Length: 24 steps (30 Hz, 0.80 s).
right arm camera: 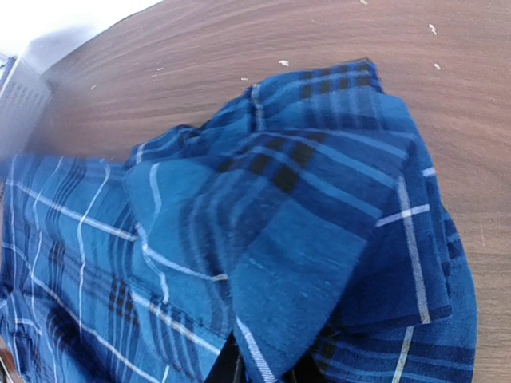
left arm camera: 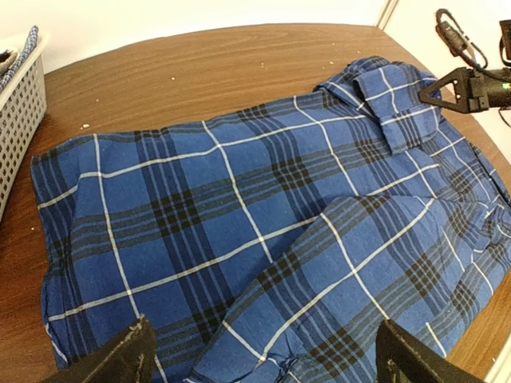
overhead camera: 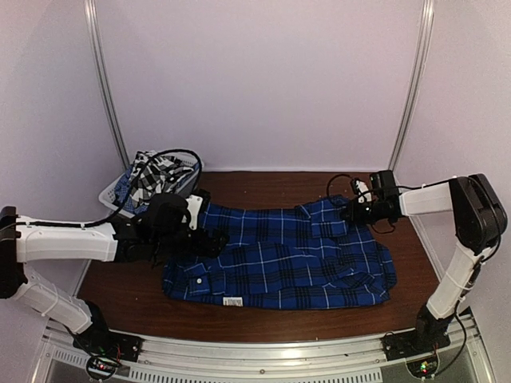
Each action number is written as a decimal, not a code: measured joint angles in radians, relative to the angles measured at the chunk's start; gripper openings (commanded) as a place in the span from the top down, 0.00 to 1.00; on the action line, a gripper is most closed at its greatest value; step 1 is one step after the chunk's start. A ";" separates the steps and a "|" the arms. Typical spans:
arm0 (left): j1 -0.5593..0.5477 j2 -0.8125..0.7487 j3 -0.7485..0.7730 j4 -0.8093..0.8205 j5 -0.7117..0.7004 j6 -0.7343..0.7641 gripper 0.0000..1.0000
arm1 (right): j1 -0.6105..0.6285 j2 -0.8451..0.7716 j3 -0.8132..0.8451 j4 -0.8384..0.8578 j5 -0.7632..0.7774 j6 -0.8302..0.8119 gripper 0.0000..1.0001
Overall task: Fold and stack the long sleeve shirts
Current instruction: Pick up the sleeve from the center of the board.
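Pinching right now: the right pincer [overhead camera: 350, 212] has closed down narrow on a bunched fold of the blue plaid shirt [overhead camera: 287, 263], up at the collar end. In its own wrist view the cloth humps up and tucks in between the fingers at the very bottom edge.
left pincer [overhead camera: 214, 241]: spread wide with nothing in it. It's sitting low over the other end of the shirt, and both fingertips [left arm camera: 136, 355] just poke into its wrist view with plaid between them.
where the blue shirt is: laid out mostly flat on the bench [overhead camera: 263, 185], running from right under the left pincer all the way across to the right pincer. It's a bit rumpled, with one sleeve folded over the body.
collar [left arm camera: 391, 96]: at the right pincer's tips, far across the cloth from the left pincer.
white label [overhead camera: 232, 302]: tiny tag on the shirt edge, on the arm-base side of the left pincer. Can't read it.
other shirt: the black-and-white checked shirt [overhead camera: 156, 177] is heaped in the white mesh basket [overhead camera: 112, 195], behind the left pincer and well apart from the right pincer.
basket: on the bench's far corner on the left pincer's side, not touching the blue shirt.
crumbs [right arm camera: 283, 62]: a few pale specks on bare wood just past the right pincer.
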 measured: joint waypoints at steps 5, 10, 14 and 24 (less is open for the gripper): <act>0.026 0.004 0.005 -0.008 -0.005 0.000 0.02 | 0.000 -0.141 -0.010 -0.050 -0.055 0.023 1.00; 0.074 0.006 0.034 -0.021 0.002 0.006 0.02 | 0.000 -0.363 0.000 -0.126 -0.131 0.047 1.00; 0.133 0.024 0.087 -0.047 0.031 0.028 0.03 | 0.000 -0.501 0.058 -0.232 -0.177 0.047 1.00; 0.278 0.157 0.304 -0.136 0.200 0.130 0.05 | -0.001 -0.708 0.120 -0.482 -0.193 0.031 1.00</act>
